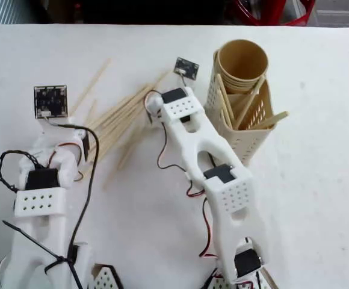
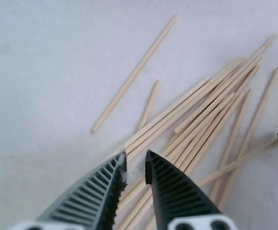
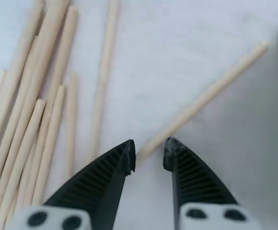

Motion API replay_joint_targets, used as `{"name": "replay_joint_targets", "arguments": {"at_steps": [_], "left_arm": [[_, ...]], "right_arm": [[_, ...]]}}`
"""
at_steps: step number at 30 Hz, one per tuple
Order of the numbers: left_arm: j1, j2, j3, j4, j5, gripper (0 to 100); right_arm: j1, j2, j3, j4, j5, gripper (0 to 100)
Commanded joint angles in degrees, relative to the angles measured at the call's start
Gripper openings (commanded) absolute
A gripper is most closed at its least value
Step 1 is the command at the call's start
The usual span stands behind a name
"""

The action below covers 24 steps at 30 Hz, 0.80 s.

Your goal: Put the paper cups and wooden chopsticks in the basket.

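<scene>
1. Two sets of fingers are down at the white surface point(image 1: 319, 198). My left fingers point(image 2: 151, 165) sit tips-down on the near end of the loose chopsticks point(image 2: 211, 110). They are parted only a sliver and, as far as I can see, have hold of nothing.
2. The pile lies fanned and overlapping between my two arms, with a few strays apart from it. I judge the narrow opening suits that overlap, since a wide bite would rake up several sticks at once.
3. My right fingers point(image 3: 168, 148) are parted only a little. They are closed on a single chopstick point(image 3: 206, 96) that reaches over the strays beside the pile. It looks a sensible pick, because nothing lies over it and the grip should come clean.
4. Farthest right, the basket point(image 1: 253, 141) stands upright just beside my right arm point(image 1: 192, 129).
5. The paper cups point(image 1: 242, 57) are stacked inside the basket's far end, and several sticks point(image 1: 248, 102) lean in beside them. The cups look done, so only the sticks on the surface remain.
</scene>
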Motion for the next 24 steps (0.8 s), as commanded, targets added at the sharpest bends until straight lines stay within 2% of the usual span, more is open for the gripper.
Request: {"name": "replay_joint_targets", "arguments": {"at_steps": [1, 8, 13, 17, 24], "left_arm": [[0.5, -1.1, -0.3, -1.3, -0.4, 9], [0.5, -1.1, -0.3, -1.3, -0.4, 9], [0.5, -1.1, -0.3, -1.3, -0.4, 9], [0.5, -1.1, -0.3, -1.3, -0.4, 9], [0.4, -1.1, -0.3, -1.4, -0.2, 9]], "right_arm": [[-0.3, 0.3, -0.3, 4.2, -0.3, 10.1], [-0.6, -2.9, -0.3, 10.4, 1.0, 4.1], [0.6, -4.5, -0.2, 13.8, 9.6, 3.6], [0.1, -7.3, 0.0, 14.9, 20.1, 1.8], [0.0, -23.2, 1.4, 20.6, 24.3, 1.7]]}}
